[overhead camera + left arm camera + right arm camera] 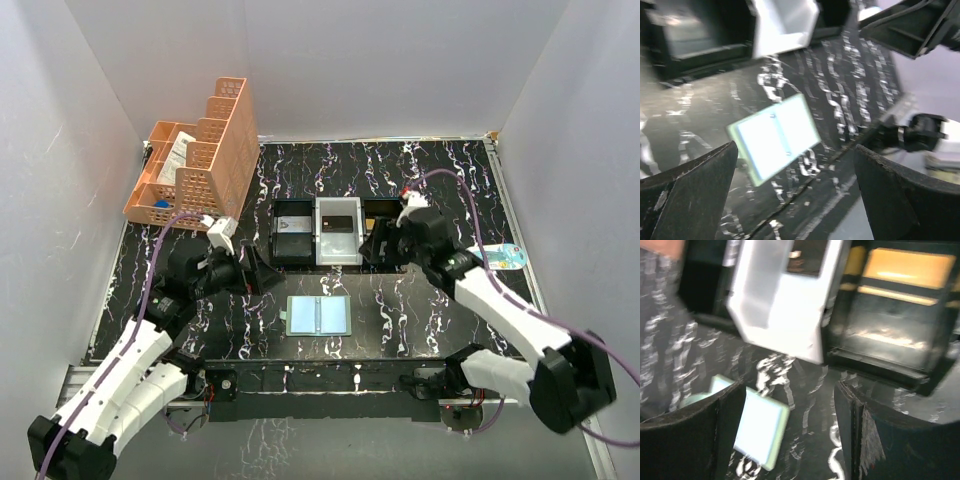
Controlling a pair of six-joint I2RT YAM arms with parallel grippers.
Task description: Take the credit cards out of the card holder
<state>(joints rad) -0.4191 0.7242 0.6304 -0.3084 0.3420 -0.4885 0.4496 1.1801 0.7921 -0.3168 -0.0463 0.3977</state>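
Left gripper [258,272] and right gripper [372,248] both spread wide, empty. Holder [318,314] lies unfolded on surface [420,320] between them, untouched. Cards inside not discernible; extraction judged not yet begun.

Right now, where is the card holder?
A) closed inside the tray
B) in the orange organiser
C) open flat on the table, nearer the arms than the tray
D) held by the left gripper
C: the card holder lies open, pale panels up, on the table in front of the tray.
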